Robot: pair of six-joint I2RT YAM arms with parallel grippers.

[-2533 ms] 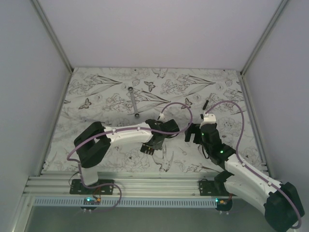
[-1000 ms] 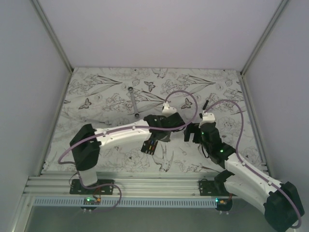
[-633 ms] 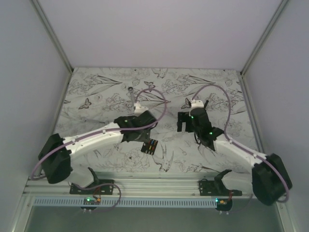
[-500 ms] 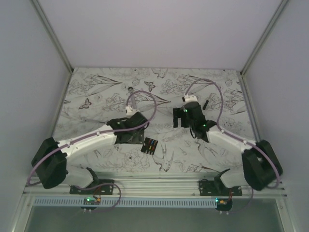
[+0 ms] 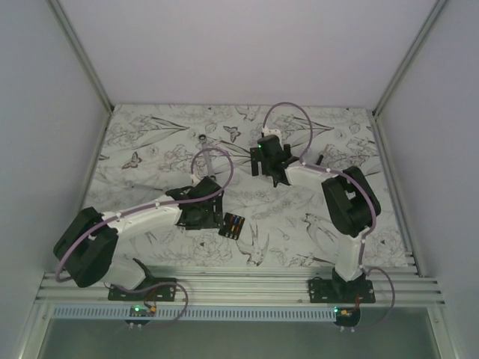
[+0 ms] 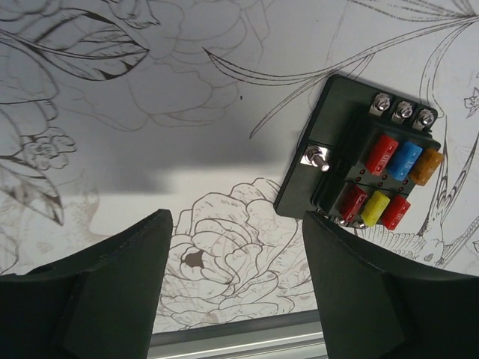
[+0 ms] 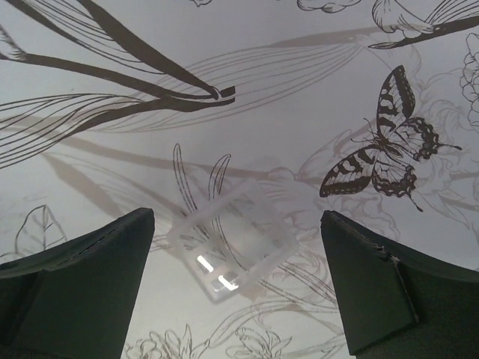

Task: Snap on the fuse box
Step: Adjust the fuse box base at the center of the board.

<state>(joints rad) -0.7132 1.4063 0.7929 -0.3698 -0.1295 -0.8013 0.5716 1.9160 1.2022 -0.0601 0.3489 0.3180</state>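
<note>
- Fuse box (image 6: 359, 176) lies flat on the bench (image 5: 150, 149), fuses up. Its long axis slants in the left wrist view, screw end uppermost.
- Left tool (image 6: 236, 247) is open and empty, touching nothing. The box is just beyond its right finger, apart.
- Right tool (image 7: 236, 224) gapes wide and empty above a clear lid (image 7: 232, 250), well apart from the box.

You have no readable text, number or brand in any view, apart from the numbers on the fuses. The fuse box (image 6: 359, 168) shows coloured fuses with legible numbers, such as "10" on a red one, and the tablecloth (image 6: 187, 60) carries only drawings.
</note>
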